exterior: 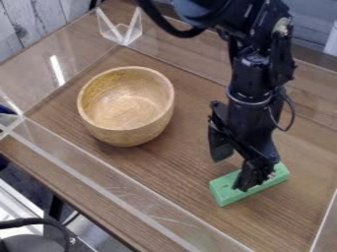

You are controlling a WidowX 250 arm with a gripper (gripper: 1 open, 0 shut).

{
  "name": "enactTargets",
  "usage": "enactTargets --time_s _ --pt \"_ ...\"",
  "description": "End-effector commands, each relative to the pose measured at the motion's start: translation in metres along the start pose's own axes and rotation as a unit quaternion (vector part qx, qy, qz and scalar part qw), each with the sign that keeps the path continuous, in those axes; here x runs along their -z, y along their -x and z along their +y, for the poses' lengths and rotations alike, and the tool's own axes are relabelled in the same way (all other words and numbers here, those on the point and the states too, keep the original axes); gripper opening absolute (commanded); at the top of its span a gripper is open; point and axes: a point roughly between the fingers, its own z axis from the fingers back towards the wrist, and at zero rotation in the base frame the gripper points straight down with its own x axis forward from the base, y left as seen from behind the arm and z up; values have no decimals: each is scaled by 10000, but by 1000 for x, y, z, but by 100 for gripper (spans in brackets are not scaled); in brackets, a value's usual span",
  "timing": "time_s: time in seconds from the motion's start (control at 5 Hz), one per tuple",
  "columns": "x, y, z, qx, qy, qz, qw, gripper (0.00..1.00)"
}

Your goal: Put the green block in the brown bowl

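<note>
The green block [232, 191] lies flat on the wooden table at the lower right. My gripper [232, 160] points straight down over it, open, one finger [253, 173] resting on or just in front of the block's middle and the other finger [216, 144] to the left of it. The block's centre is hidden behind the finger. The brown bowl [126, 104], round, light tan wood and empty, stands to the left of the gripper, well apart from it.
Clear acrylic walls [79, 143] border the wooden table [184, 89] along the front left and right edges. A small clear stand [121, 28] sits at the far back.
</note>
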Motion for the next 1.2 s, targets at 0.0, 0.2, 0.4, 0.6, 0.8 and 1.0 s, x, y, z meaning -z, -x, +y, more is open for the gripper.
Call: enactTargets --time_s 0.0,0.2,0.4,0.6,0.8,1.0 --pt "-4 -12 3 10 -27 -226 9997 100" --pt "4 -13 4 7 -10 -178 9998 100" --pt "11 -14 5 -8 3 -127 9999 100" --pt "14 -15 6 -44 8 -120 9999 0" --pt "10 -16 7 -77 -7 -170 9998 0" --pt "-1 -17 8 -131 -41 -280 9995 0"
